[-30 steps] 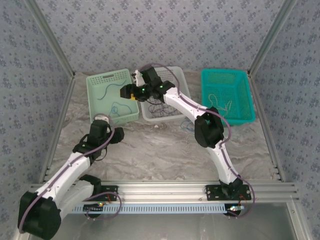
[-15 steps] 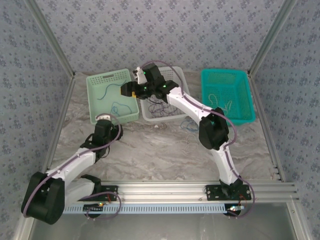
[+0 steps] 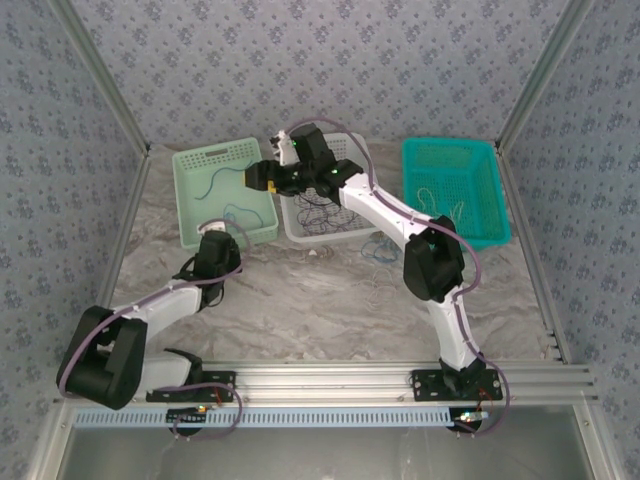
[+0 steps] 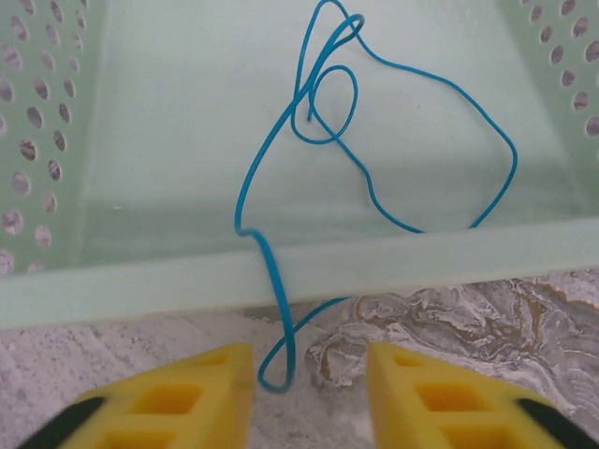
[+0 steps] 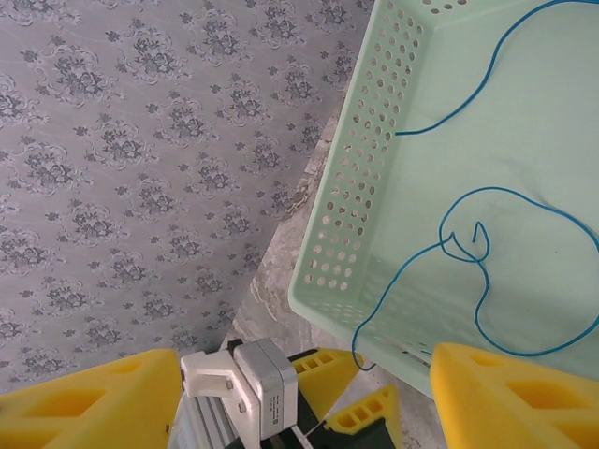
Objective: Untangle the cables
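Note:
A blue cable (image 4: 374, 187) curls inside the pale green basket (image 4: 140, 281), and its end hangs over the near rim in a small loop. That loop hangs above the table between the yellow fingers (image 4: 187, 398) of my left gripper (image 4: 309, 393), close to the left one. The jaws stand apart, so the gripper is open. In the top view the left gripper (image 3: 222, 245) sits at the green basket's (image 3: 190, 165) front rim. My right gripper (image 3: 262, 175) hovers above the basket's right side, open and empty. Its wrist view looks down on two blue cables (image 5: 487, 281).
The white basket (image 3: 345, 145) in the middle holds dark cables (image 3: 318, 215). A teal basket (image 3: 455, 150) at the right holds pale cables (image 3: 445, 205). Another blue cable (image 3: 378, 250) lies on the table before the white basket. Walls enclose the table.
My left arm has reached forward to the green basket's front rim and its jaws have narrowed around the hanging blue loop. The right gripper has shifted slightly away from me.

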